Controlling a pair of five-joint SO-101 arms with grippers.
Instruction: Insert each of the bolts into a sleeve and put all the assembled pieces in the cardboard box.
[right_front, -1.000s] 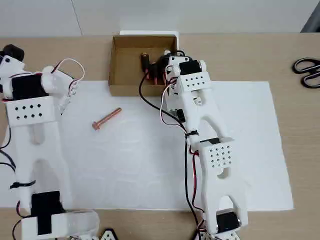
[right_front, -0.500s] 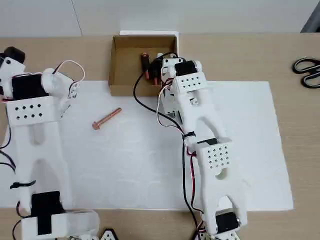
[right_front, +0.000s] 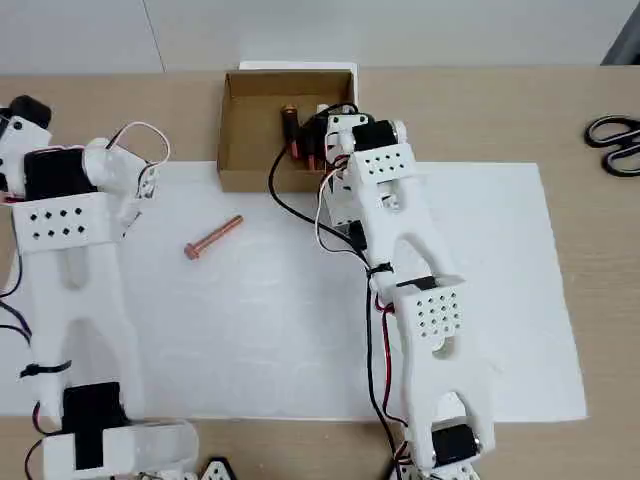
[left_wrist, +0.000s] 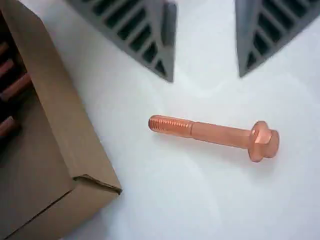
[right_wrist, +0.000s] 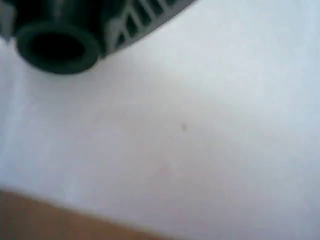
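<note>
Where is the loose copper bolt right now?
In the high view the bolt lies flat on the white sheet, in front of the cardboard box, nearer the left arm and close to the open left gripper.

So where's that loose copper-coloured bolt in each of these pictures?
High view: the copper-coloured bolt lies on the white paper sheet, below the brown cardboard box, near its left corner.
Left wrist view: the bolt lies beside the box's corner, ahead of the open left hand.
Right wrist view: a black sleeve held over the sheet.
Shared landmark: the white sheet.

Bright, even light; soft shadows.
</note>
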